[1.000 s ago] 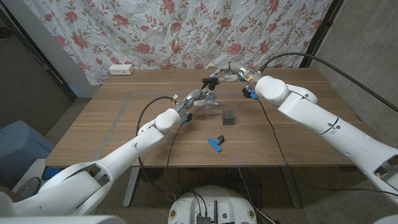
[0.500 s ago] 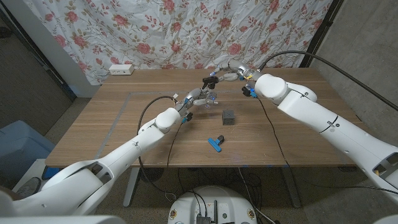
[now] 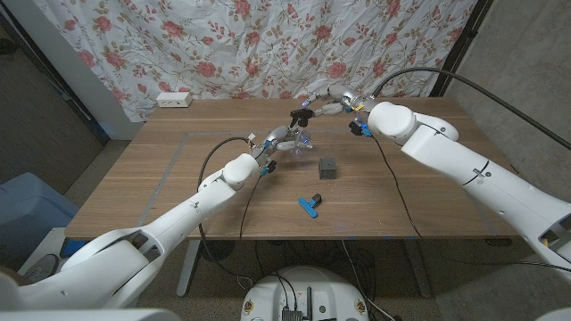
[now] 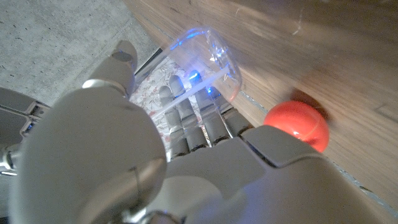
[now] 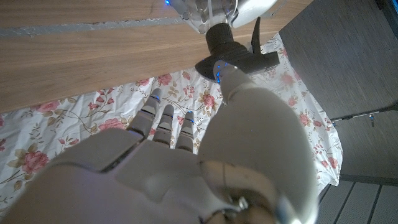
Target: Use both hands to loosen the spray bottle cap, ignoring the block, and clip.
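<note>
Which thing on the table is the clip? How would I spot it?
Look at the wooden table, near its front edge, closer than the dark block. The clip lies there alone, away from both hands. It is the only bright blue thing, with a black end.

In the head view the bottle (image 3: pixel 295 141) is too small to tell how the left hand (image 3: pixel 278 141) and right hand (image 3: pixel 323 104) meet it. In the right wrist view the cap (image 5: pixel 231 52) is partly behind a finger, the bottle cut by the edge. In the left wrist view the desk (image 4: pixel 323 56) is blurred.
</note>
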Motion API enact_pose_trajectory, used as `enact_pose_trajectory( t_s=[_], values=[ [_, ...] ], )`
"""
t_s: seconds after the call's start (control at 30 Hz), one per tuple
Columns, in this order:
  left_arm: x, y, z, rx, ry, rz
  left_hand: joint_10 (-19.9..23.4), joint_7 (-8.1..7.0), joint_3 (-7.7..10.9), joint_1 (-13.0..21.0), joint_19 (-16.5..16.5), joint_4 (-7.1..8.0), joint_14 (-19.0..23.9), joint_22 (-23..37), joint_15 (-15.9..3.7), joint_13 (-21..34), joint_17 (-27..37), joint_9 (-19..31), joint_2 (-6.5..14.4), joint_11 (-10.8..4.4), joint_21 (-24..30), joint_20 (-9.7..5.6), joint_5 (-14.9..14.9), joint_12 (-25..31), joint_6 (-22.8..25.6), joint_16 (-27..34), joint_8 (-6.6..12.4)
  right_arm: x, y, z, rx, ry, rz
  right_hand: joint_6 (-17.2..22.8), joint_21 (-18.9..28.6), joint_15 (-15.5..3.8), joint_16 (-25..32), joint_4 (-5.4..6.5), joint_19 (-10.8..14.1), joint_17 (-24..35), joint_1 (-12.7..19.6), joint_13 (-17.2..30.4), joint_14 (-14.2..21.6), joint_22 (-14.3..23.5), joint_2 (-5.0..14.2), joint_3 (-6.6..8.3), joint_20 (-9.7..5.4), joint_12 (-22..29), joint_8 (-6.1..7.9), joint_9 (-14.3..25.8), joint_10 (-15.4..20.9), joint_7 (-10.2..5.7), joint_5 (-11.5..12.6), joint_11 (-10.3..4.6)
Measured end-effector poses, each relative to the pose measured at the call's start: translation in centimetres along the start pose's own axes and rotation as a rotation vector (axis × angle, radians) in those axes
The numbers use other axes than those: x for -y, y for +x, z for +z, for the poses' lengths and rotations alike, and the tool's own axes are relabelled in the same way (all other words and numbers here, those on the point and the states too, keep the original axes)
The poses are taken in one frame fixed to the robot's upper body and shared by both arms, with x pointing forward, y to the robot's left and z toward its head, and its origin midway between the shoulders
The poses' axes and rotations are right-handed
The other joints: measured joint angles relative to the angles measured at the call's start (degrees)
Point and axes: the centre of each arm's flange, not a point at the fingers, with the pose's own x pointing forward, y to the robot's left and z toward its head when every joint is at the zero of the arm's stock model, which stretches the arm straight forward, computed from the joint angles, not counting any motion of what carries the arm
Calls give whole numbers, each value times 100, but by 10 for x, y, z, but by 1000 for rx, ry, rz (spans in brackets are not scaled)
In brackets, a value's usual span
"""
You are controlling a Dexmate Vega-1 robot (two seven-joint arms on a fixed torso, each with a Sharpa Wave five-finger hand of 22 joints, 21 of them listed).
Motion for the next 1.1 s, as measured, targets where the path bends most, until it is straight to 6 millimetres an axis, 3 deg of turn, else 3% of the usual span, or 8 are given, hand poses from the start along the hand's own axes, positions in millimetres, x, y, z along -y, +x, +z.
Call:
enact_pose_trajectory(
  t_s=[0.43, 0.67, 1.1],
  values=[
    [-1, 1, 0, 1, 1, 1, 6, 17, 0, 0, 0, 0, 0, 0, 0, 0, -16, 0, 0, -6, 0, 0, 0, -3, 18, 0, -2, 11, -1, 6, 16, -65, 32, -416, 0, 185, -64, 105, 2, -1, -358, 29, -141, 0, -191, -238, 84, -21, -253, -88, -213, -10, -148, 173],
    [-2, 1, 4, 9, 5, 0, 6, 17, 0, 0, 0, 0, 11, 0, -4, -1, -16, 1, 0, -6, 0, 0, 0, -3, 18, 0, 22, 18, 0, 13, 25, -131, 70, -630, 0, 288, -109, 159, 42, -1, -598, 29, -244, 0, -323, -411, 208, -37, -355, -115, -383, -1, -353, 314],
    [-1, -1, 8, 17, 13, -9, 6, 17, 0, -1, -1, 0, 31, 0, -8, -43, -43, 1, 0, -7, 0, 0, 0, -37, 19, -33, 22, 29, -1, 24, 40, -250, 134, -1156, 1, 463, -197, 243, 42, -1, -1035, 28, -356, 0, -448, -589, 289, -42, -585, -168, -598, 11, -712, 454]
  ],
)
